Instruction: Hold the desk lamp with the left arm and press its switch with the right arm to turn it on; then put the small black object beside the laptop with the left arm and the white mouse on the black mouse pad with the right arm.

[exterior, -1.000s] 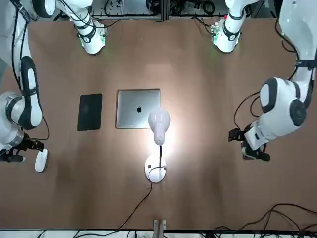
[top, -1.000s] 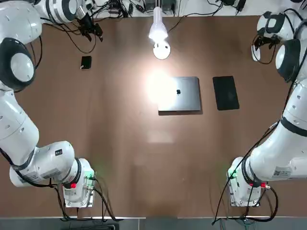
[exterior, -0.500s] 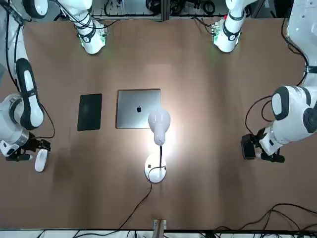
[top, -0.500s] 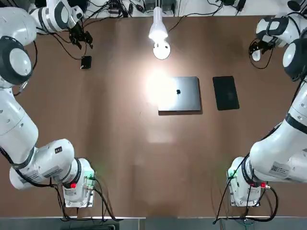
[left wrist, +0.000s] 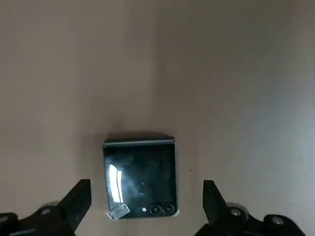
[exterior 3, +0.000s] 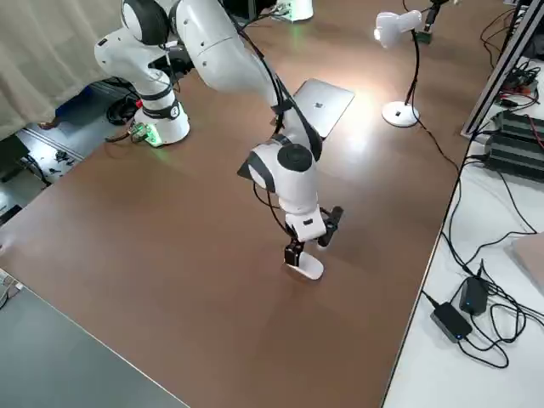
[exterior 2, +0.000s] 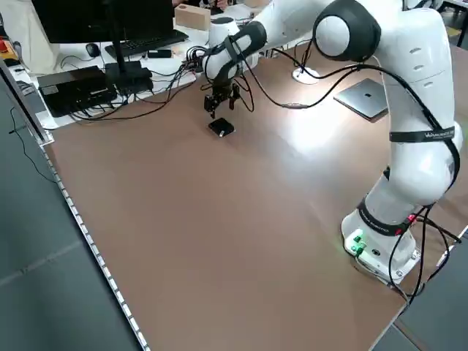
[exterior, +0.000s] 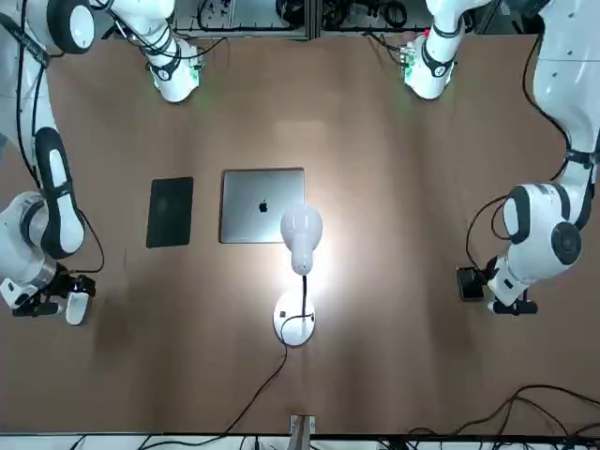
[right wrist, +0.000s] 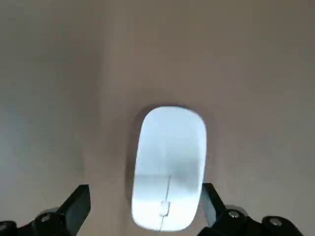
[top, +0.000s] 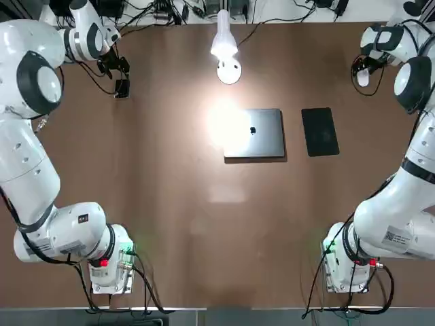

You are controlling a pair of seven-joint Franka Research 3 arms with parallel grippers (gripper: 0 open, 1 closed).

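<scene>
Above brown tabletop (top: 197, 204), left pincer (left wrist: 146, 204) gapes wide, holding nothing.

Laptop (top: 262, 139) between lamp (top: 228, 68) and mouse pad (top: 319, 132)

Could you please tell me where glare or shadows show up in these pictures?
Top view: bright glare on the table at the laptop's left; left wrist view: a white reflection on the small black object; right wrist view: shadow beside the white mouse.
</scene>
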